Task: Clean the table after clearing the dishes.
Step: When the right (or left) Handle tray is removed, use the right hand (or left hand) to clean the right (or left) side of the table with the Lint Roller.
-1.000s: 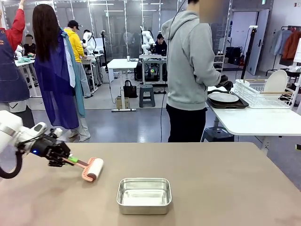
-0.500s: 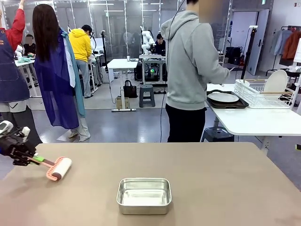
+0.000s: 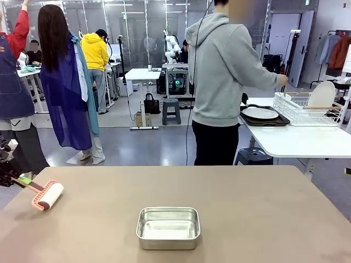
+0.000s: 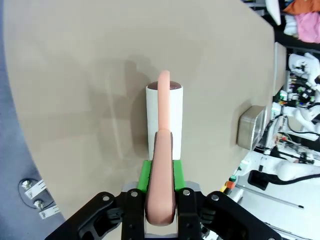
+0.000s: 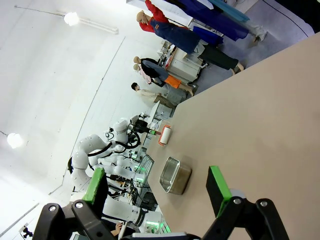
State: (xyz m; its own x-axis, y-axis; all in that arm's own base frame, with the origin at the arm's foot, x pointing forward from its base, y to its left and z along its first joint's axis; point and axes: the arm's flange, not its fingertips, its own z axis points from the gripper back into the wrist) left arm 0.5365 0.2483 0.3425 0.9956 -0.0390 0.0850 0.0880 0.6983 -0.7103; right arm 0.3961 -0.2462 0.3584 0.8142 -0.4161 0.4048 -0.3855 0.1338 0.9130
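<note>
As left hand (image 3: pixel 12 178) retreats, lint roller (image 3: pixel 48 195) nearer table (image 3: pixel 263 213) edge — pan (image 3: pixel 168 227) unmoved

The left gripper (image 4: pixel 160 200) sat low at the worktop's (image 3: pixel 247 208) left edge, jaws clamped on a roller's (image 3: pixel 47 195) pink handle. The right gripper (image 5: pixel 159 192) hung above the worktop, jaws spread wide.

A grey polished floor (image 3: pixel 137 145) runs through the middle of the frame toward glass partitions (image 3: pixel 131 27) along the back. At right stands a white table (image 3: pixel 296 141) carrying a white wire rack (image 3: pixel 307 112). Centre back is a small white desk (image 3: pixel 142 75) with a grey stool (image 3: pixel 171 111) beside it. Clothes hang on a rail (image 3: pixel 337 49) at upper right.
</note>
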